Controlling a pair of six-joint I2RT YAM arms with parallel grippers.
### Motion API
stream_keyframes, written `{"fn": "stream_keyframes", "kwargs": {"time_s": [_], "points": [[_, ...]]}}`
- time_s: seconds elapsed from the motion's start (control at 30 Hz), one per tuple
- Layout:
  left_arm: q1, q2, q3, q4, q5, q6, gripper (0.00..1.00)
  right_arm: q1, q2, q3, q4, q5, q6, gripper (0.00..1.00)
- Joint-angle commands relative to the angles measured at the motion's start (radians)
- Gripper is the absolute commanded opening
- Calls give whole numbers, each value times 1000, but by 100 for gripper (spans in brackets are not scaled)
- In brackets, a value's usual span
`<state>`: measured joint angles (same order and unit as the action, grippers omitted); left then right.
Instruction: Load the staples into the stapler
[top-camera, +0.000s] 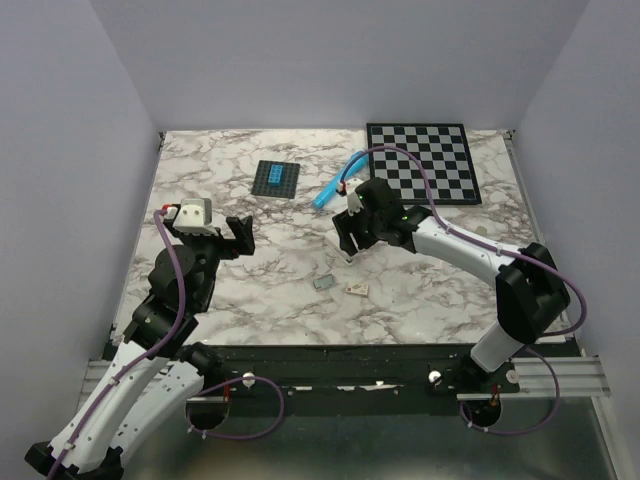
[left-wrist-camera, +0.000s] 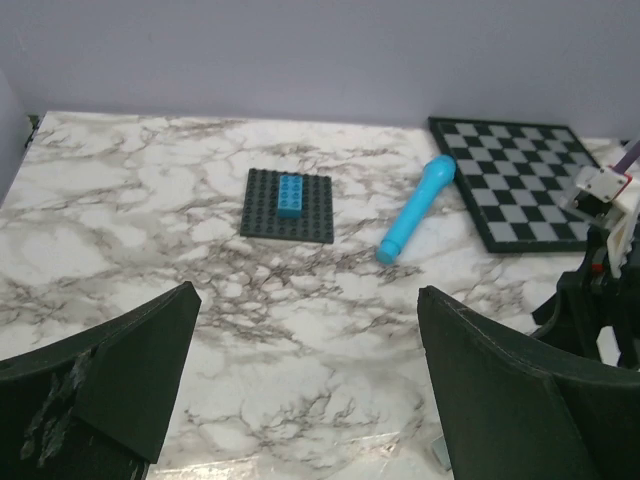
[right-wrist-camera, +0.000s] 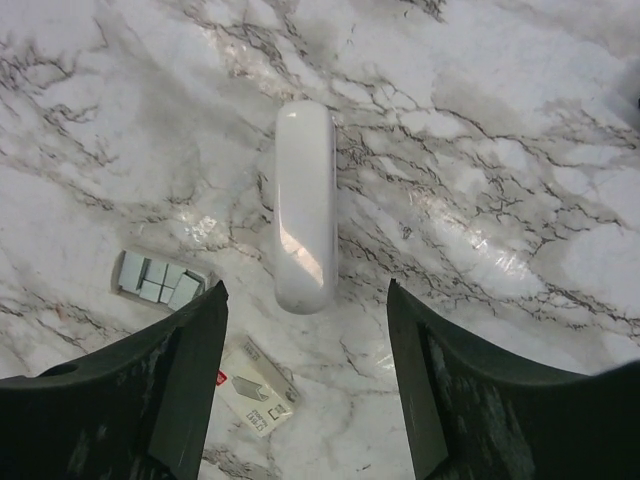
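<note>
From above, we see the left gripper (top-camera: 240, 238) wide open over the table (top-camera: 260, 290), holding nothing. The right gripper (top-camera: 346, 240) is open too. The staples (top-camera: 323, 284) lie at 7 o'clock from it. A small white box (top-camera: 356, 288) sits just beside them at 3 o'clock.

In the left wrist view, the left fingers (left-wrist-camera: 120, 370) stand far apart with nothing between them.

In the right wrist view, the stapler (right-wrist-camera: 304, 190) lies flat between the right fingers (right-wrist-camera: 470, 400), and they do not touch it. The staples are at 8 o'clock from it.

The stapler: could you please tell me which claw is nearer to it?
Right. The right claw hangs open directly over the stapler; the left claw is well away on its left side.
</note>
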<state>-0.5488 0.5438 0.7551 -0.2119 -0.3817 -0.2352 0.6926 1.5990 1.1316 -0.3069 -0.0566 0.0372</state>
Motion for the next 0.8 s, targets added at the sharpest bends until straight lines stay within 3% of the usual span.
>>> {"fn": "stream_keyframes", "kwargs": {"time_s": [0.0,0.4,0.6,0.77], "points": [[7,-21,-86,-50,-27,89,99,10,102,92,-216,38,6,72],[58,-39,-99,-66,24,99,99,31,260,273,-363,51,-6,58],[82,-28,-96,-67,56,89,99,38,300,283,-386,51,-14,41],[93,-28,-100,-63,69,83,99,38,325,247,-374,51,-17,19]]}}
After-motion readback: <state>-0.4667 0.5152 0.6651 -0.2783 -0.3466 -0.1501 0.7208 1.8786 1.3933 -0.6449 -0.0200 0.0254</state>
